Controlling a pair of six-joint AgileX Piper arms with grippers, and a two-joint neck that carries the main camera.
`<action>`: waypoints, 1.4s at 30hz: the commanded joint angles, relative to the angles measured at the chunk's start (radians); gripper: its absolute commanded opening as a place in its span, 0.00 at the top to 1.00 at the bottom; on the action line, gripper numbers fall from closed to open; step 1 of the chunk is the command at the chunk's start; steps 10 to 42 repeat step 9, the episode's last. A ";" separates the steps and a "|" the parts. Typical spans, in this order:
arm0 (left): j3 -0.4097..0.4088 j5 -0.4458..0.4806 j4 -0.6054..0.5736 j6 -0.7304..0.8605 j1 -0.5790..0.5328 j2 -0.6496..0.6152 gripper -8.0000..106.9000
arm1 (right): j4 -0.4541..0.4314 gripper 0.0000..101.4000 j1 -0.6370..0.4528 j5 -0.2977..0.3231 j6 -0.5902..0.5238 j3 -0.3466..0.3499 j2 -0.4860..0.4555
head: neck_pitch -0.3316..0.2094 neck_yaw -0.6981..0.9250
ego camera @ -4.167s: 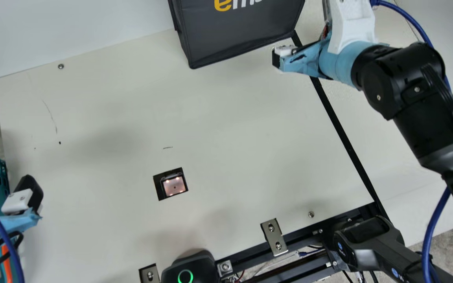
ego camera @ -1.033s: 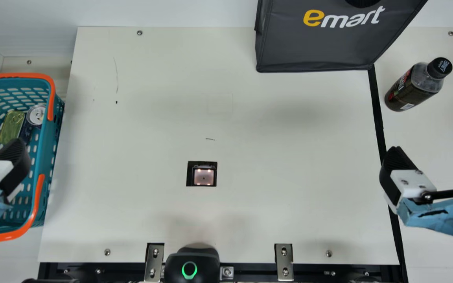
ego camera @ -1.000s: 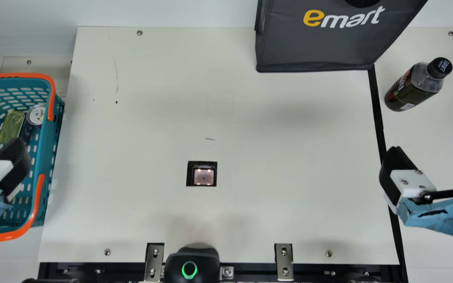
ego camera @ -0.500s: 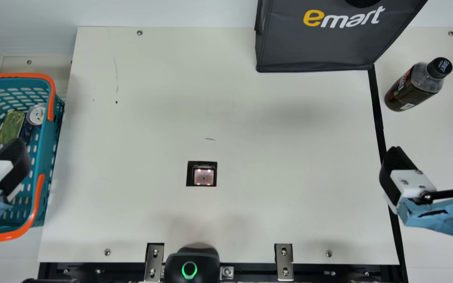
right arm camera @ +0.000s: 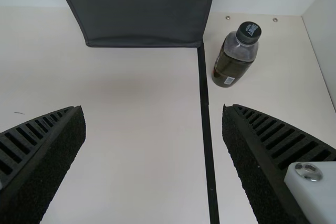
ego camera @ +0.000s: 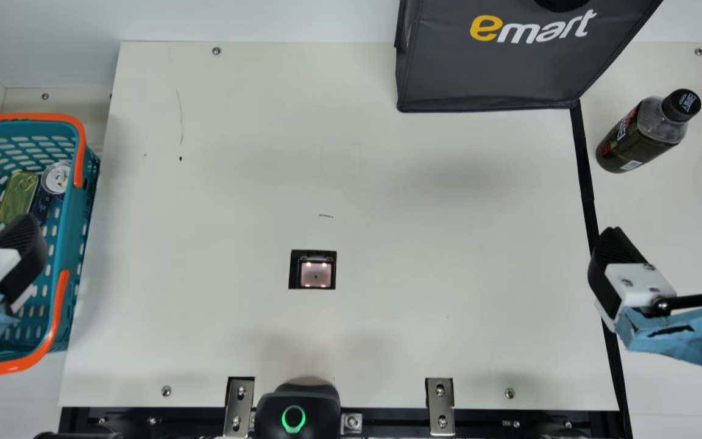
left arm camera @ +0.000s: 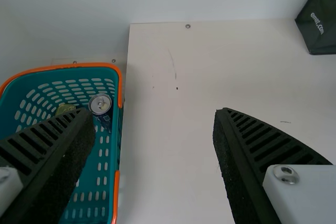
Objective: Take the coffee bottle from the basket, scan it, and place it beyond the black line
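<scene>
The dark coffee bottle point(ego camera: 640, 134) stands upright on the right side of the black line point(ego camera: 585, 177), near the dark bag. In the right wrist view the bottle point(right arm camera: 234, 59) is clear of the fingers. My right gripper point(ego camera: 668, 244) is open over the line's near part, empty; its own view has the gripper point(right arm camera: 154, 124) wide apart. At the left, one finger of my left gripper point(ego camera: 25, 244) shows over the teal basket point(ego camera: 77, 244). The left wrist view has that gripper point(left arm camera: 152, 124) open and empty. The scanner window point(ego camera: 315, 274) is lit in the table.
A can point(ego camera: 55, 178) and a yellow-green tin point(ego camera: 18, 196) lie in the basket. A dark bag point(ego camera: 497, 67) stands at the table's back. A black device with a green ring point(ego camera: 293, 419) is at the front edge, between metal brackets.
Since the oldest frame the camera has turned, and the right arm has drawn back from near the bag toward the front right. Over the last second nothing has visibly moved.
</scene>
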 commanded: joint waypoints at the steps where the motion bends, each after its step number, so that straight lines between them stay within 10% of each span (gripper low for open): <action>1: 0.000 0.000 0.000 0.000 0.000 0.000 0.15 | 0.000 0.10 0.000 0.000 0.000 0.000 0.000 | -0.027 0.003; 42: 0.000 0.000 0.000 0.000 0.000 0.000 0.15 | 0.000 0.10 0.000 0.000 0.000 0.000 0.000 | -0.027 0.003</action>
